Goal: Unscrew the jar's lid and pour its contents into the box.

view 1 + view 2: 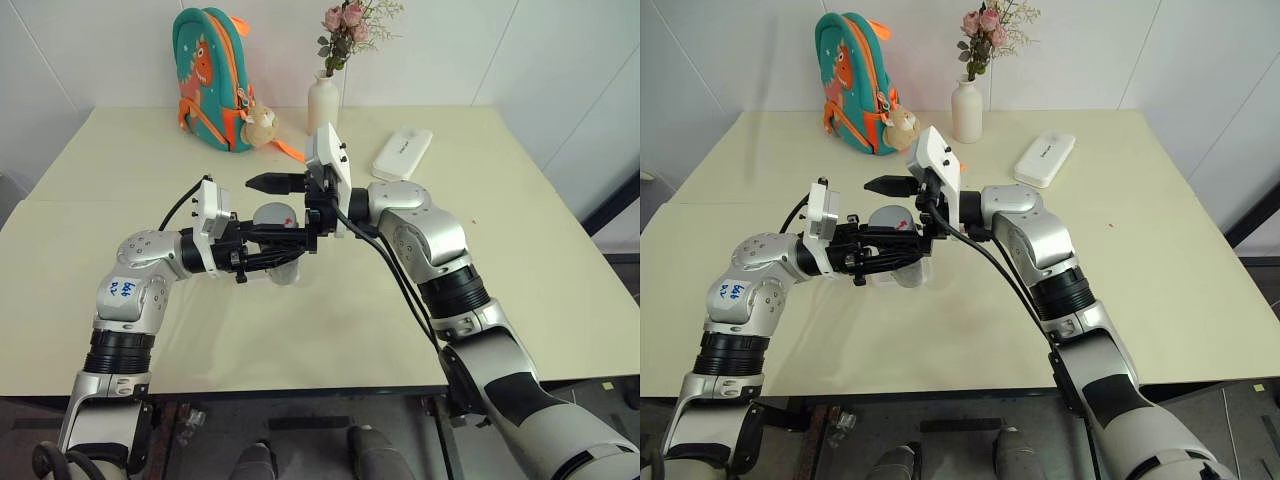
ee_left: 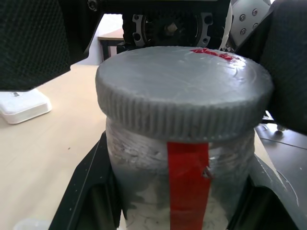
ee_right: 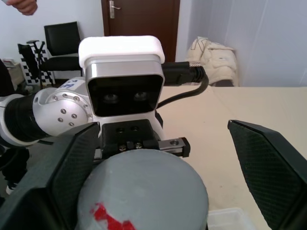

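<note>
Head views: jar [image 1: 892,232] is held above the table [image 1: 1160,250], mid-air, front-centre, pinched by the left gripper [image 1: 902,252], fingers pressed onto its sides. Lid [image 1: 890,217] is still on, facing up. Right gripper [image 1: 892,215] is spread wide, one finger [image 1: 888,185] seen beyond the jar, the other on the near side; lid sits between them, contact can't be told. Clear box [image 1: 902,274] is seen on the table just under the jar, partly hidden by the left gripper. At the table's far edge: backpack [image 1: 213,80], white vase [image 1: 323,103] w/ flowers, white case [image 1: 402,153] further right.

L wrist view: jar is seen close up w/ red stripe [image 2: 187,184] down its side, grey ribbed lid screwed on, red mark on lid top. Contents can't be made out through the wall. Right gripper's fingers [image 2: 29,43] are seen either side of the lid.

R wrist view: lid top [image 3: 144,191] is seen between the spread fingers [image 3: 261,163], gap visible on one side. Box corner [image 3: 230,218] is seen below.
</note>
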`<action>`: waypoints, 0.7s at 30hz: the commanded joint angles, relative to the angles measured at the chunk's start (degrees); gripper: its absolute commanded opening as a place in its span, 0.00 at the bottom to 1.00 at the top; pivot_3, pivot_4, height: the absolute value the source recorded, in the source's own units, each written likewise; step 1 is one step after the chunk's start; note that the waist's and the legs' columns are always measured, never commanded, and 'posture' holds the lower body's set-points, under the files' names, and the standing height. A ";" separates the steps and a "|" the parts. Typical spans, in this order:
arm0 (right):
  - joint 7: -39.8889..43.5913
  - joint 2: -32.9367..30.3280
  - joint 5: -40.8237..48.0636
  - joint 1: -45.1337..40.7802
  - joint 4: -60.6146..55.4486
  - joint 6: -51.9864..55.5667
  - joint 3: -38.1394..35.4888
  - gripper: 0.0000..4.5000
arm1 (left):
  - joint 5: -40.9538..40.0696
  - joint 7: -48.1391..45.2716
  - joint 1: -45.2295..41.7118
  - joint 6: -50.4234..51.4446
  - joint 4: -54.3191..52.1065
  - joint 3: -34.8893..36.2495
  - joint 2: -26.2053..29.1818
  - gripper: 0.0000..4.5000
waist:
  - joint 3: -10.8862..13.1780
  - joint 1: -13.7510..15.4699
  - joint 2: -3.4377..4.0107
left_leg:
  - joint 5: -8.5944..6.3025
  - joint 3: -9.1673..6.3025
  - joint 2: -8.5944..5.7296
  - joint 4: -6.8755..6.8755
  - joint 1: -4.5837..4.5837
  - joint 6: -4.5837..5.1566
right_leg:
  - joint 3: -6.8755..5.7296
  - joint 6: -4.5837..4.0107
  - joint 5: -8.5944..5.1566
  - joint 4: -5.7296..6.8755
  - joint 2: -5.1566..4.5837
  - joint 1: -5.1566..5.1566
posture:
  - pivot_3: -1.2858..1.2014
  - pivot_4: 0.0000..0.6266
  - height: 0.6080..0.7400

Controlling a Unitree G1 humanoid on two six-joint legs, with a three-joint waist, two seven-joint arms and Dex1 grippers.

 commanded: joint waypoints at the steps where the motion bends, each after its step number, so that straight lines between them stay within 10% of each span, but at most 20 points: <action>1: -0.61 -0.69 -0.65 -2.02 0.85 -2.23 -1.95 1.00 | -1.00 -0.88 -0.23 -0.27 -2.32 -0.13 -0.03 0.46 | 0.00 0.01 0.00 | 0.00 0.00 0.00 0.00 0.00 0.00 | 0.00 0.00 0.00 -0.01 0.00 0.00 | 0.52 0.24 1.00; 21: 7.92 -13.39 3.56 2.02 -1.02 -1.58 -7.92 1.00 | -2.14 -0.92 0.76 1.64 -3.35 1.03 1.07 0.46 | 0.04 -0.12 0.04 | 0.00 0.01 0.00 -0.02 0.00 0.00 | 0.02 0.00 0.00 -0.03 0.00 0.00 | 0.52 0.24 1.00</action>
